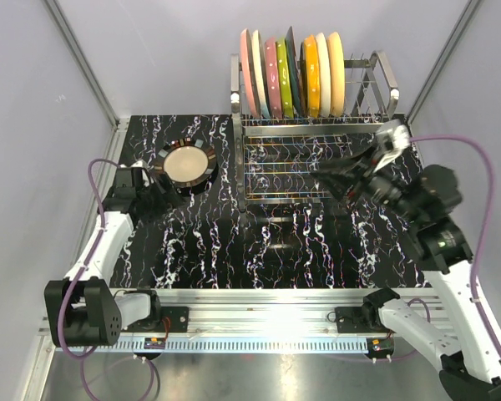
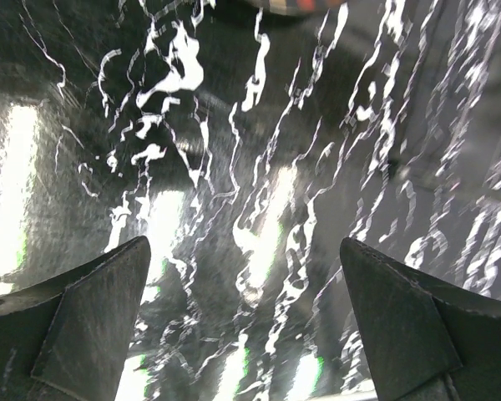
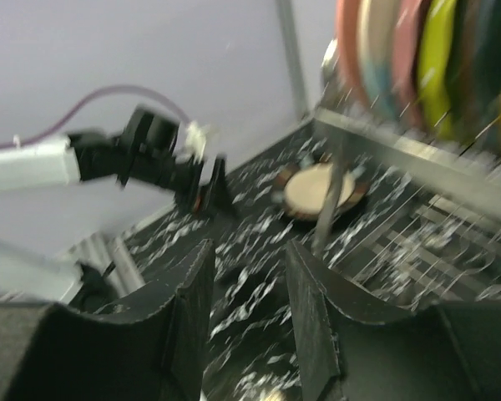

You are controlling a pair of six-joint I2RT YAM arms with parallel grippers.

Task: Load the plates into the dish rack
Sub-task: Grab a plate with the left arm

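Several plates (image 1: pixel 290 73) stand upright in the top tier of the metal dish rack (image 1: pixel 317 127) at the back; their edges also show in the right wrist view (image 3: pixel 434 58). One black-rimmed plate (image 1: pixel 188 164) with a cream centre lies flat on the table, left of the rack; it also shows in the right wrist view (image 3: pixel 317 189). My left gripper (image 1: pixel 164 194) is open and empty, just below and left of that plate, low over the table. My right gripper (image 1: pixel 327 177) is open and empty, over the rack's lower wire shelf.
The table (image 1: pixel 267 242) has a black marbled top. Grey walls and metal posts (image 1: pixel 79 63) close in the sides. An aluminium rail (image 1: pixel 259 305) runs along the near edge with both arm bases.
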